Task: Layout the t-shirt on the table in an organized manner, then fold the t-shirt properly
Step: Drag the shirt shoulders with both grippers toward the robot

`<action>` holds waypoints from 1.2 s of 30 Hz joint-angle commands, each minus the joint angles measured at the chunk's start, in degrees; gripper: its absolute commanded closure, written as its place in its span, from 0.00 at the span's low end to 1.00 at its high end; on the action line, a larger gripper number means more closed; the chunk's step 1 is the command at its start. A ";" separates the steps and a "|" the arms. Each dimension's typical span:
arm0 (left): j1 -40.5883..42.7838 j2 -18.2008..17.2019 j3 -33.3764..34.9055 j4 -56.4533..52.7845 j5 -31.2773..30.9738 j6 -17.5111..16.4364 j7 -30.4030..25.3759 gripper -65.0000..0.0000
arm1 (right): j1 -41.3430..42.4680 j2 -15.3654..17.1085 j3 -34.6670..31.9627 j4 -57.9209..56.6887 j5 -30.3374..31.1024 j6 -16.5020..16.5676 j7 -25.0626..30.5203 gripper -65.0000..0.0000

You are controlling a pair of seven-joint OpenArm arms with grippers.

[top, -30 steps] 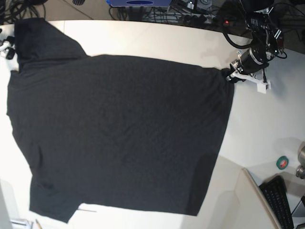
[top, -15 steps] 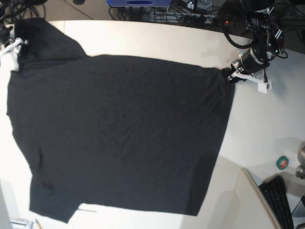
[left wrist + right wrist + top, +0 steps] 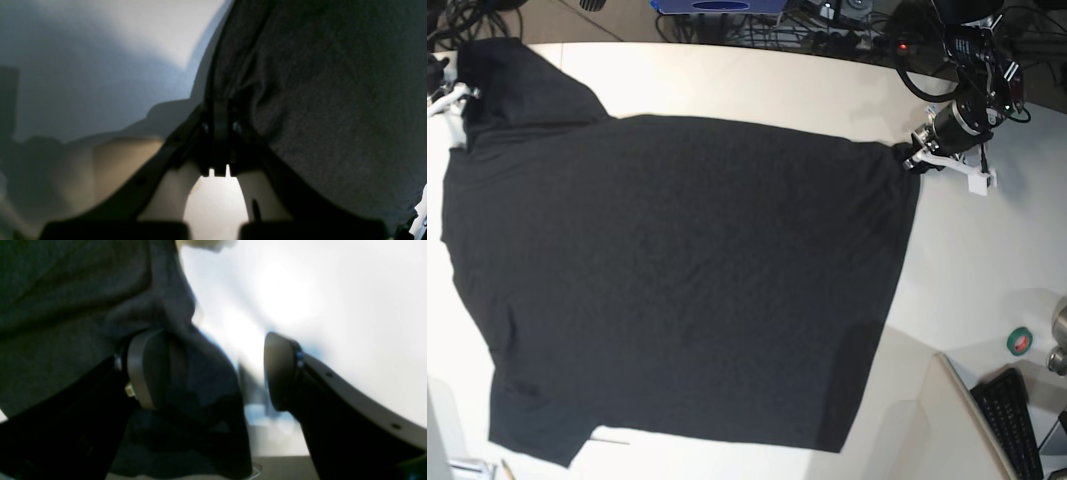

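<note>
Base view: a large black soft-fabric t-shirt (image 3: 677, 290) lies spread almost flat over the big smooth off-white table (image 3: 987, 260), plain side up, no print showing.
Left gripper (image 3: 911, 157): fingers pressed together on the shirt's hem corner at the far right, low to the table; I'd say it pins that corner so the cloth stays taut.
Left wrist view: the dark fabric (image 3: 317, 100) bunches into the closed tips (image 3: 218, 133), confirming the pinch.
Right gripper (image 3: 213, 370): fingers spread wide apart, gripping nothing, with the sleeve edge (image 3: 83, 306) running between them.
Right arm in base view: the black gripper with its white bracket (image 3: 447, 98), over the sleeve edge at the upper left.
Stage, as I judge it: layout nearly done, folding not yet begun.
Watch for: the lower sleeve is slightly tucked.
</note>
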 commanded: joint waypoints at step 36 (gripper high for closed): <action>15.52 -5.46 -0.45 15.51 1.06 0.78 -3.83 1.00 | -18.38 -8.29 -5.04 34.63 0.12 0.10 -12.11 1.00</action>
